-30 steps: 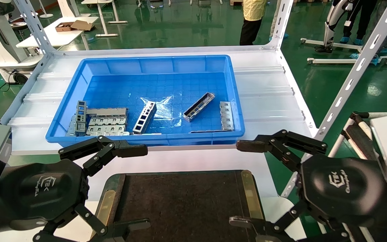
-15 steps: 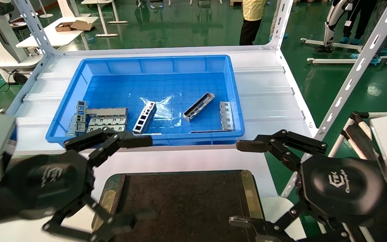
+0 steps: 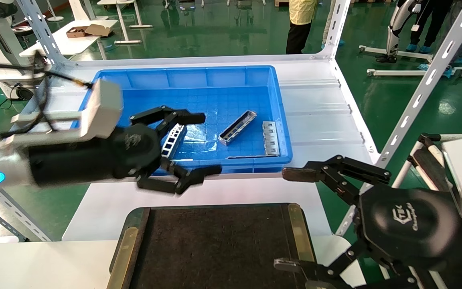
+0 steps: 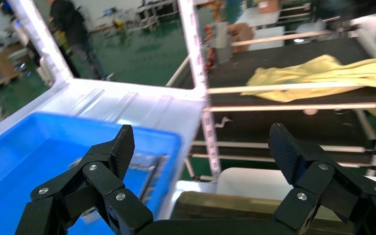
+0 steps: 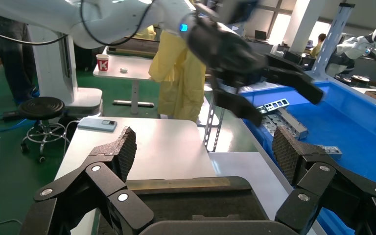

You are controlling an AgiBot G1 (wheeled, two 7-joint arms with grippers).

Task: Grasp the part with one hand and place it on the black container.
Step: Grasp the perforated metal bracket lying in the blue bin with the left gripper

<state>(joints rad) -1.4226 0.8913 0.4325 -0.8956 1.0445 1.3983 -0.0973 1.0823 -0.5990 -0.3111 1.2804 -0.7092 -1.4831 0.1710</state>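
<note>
The left gripper point(image 3: 205, 144) is up over the near-left part of the blue bin point(image 3: 231, 72), fingers spread wide with nothing between them. One finger sits out over the bin floor, the other hangs just past the bin's near rim. It isn't touching any of the metal pieces.

The part point(image 3: 237, 127) is lying flat on the bin floor, right of the middle, angled so one end points to the far right corner. It's apart from the left gripper. Just beside it toward the right wall is a flat plate with tabs point(image 3: 270, 137), and on its other side there's a ladder-like frame point(image 3: 173, 138), partly hidden behind the left gripper's finger.

The black container point(image 3: 215, 245) sits on the white table point(image 3: 235, 190) at the near edge, in front of the bin, with a brass strip down each side and nothing on it.

The right gripper point(image 3: 285, 218) is parked by the container's right edge, off the table's near right corner, fingers also spread wide and holding nothing.
</note>
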